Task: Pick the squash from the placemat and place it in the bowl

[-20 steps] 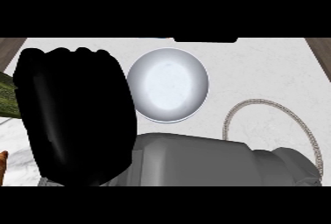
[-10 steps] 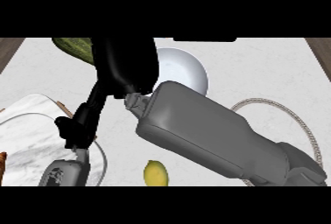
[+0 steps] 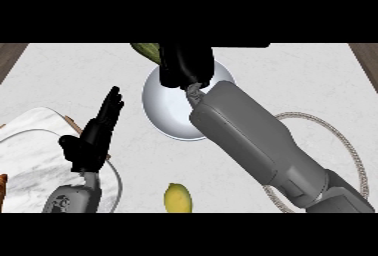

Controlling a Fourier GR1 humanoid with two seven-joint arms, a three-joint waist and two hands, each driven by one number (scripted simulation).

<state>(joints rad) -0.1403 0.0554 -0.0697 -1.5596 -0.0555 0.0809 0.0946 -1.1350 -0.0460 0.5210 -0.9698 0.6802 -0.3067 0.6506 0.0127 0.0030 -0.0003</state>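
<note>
Head view. The right hand [image 3: 184,62], fingers curled round the green squash [image 3: 148,50], holds it at the far rim of the white bowl [image 3: 166,107], close to the counter's far edge. The right forearm [image 3: 258,145] crosses the bowl's right side and the rope-edged placemat [image 3: 347,145]. The left hand [image 3: 96,135] rests open, fingers up, left of the bowl, beside a marbled board [image 3: 29,150]. A yellow fruit [image 3: 177,198] lies near. Bare counter [image 3: 74,75] lies far left and far right. Compared with half a second earlier, the squash has moved right, towards the bowl.
</note>
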